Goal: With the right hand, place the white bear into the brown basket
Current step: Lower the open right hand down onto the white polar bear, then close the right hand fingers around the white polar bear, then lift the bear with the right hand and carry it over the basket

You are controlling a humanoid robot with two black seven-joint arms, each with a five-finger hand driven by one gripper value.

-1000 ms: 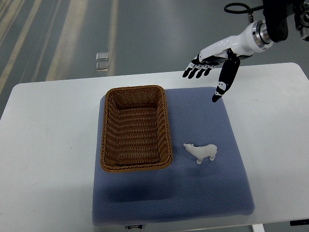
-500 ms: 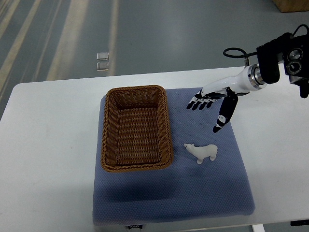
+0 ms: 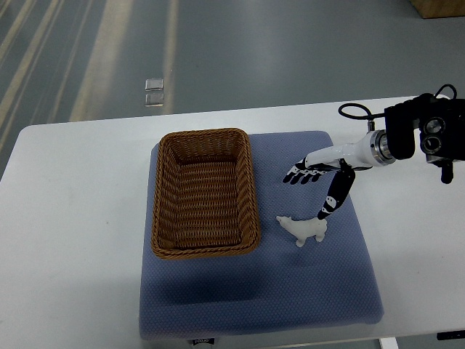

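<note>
The robot's white right hand (image 3: 317, 182), fingers spread apart, hovers just above the small white bear figurine (image 3: 304, 230) beside the brown woven wicker basket (image 3: 205, 193).

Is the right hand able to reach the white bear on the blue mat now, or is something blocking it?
Probably yes. The right hand hovers open just above the white bear, and nothing lies between them; the brown basket stands off to the side.

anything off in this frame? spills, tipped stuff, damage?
Nothing stands out. Brown basket sits upright and empty on the blue mat, white bear lies beside it, right hand open just above the bear.
</note>
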